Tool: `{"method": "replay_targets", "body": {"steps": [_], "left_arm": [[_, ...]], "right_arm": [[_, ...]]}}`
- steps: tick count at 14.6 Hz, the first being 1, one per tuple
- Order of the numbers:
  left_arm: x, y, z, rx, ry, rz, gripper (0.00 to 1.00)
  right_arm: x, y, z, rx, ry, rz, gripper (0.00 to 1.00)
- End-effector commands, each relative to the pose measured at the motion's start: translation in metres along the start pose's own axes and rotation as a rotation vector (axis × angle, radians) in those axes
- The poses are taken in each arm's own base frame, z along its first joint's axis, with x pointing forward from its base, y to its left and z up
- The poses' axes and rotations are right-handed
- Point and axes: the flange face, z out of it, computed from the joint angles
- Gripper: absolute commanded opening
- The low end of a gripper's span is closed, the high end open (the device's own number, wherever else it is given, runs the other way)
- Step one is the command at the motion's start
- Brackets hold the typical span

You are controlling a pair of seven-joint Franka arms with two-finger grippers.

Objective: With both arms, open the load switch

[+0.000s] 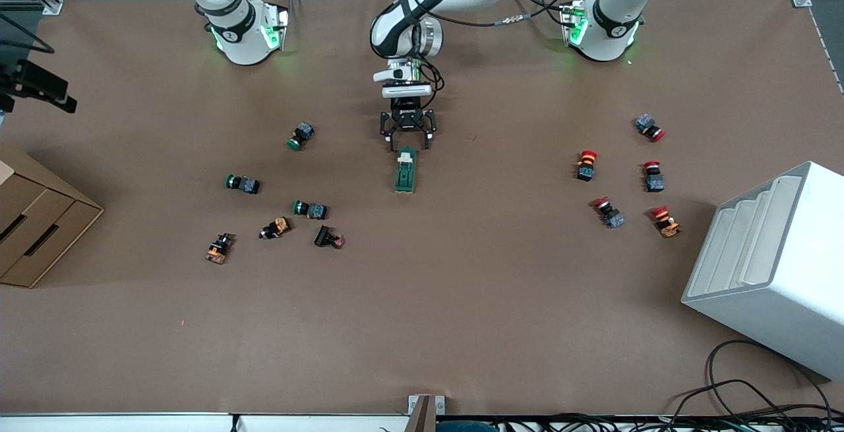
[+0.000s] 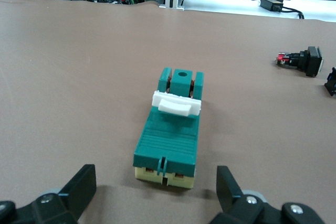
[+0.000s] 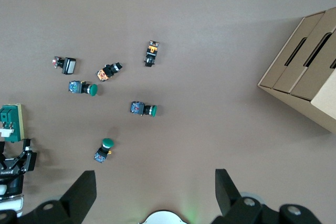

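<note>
The load switch [image 1: 406, 171] is a dark-green block lying flat in the middle of the table, with its white sliding piece [image 2: 176, 103] across its top. In the left wrist view the load switch [image 2: 169, 129] shows a cream base. My left gripper [image 1: 407, 144] hangs open just above the table at the switch's end toward the robots' bases, its fingers [image 2: 84, 182] straddling that end without touching. My right gripper [image 3: 155, 187] is open and empty, held high over the table. From there the load switch [image 3: 10, 121] shows at the picture's edge.
Several green-capped and dark push buttons [image 1: 310, 210] lie toward the right arm's end, several red-capped ones [image 1: 653, 175] toward the left arm's end. Cardboard drawers [image 1: 33, 221] stand at the right arm's end and a white slotted rack [image 1: 771, 267] at the left arm's end.
</note>
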Motion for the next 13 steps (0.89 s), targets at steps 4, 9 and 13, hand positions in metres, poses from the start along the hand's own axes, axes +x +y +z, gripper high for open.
{"method": "replay_targets", "body": {"steps": [4,9,13], "left_arm": [[-0.002,0.002,0.005,-0.014,-0.008,-0.031,1.0],[0.007,0.016,0.005,-0.017,-0.004,-0.033,1.0],[0.021,0.03,0.002,0.001,-0.017,-0.081,1.0]], "right_arm": [[-0.006,-0.002,0.016,0.011,-0.029,-0.024,1.0],[-0.007,0.001,0.021,0.013,-0.039,-0.019,1.0],[-0.016,0.002,0.024,0.015,-0.023,-0.016,1.0]]}}
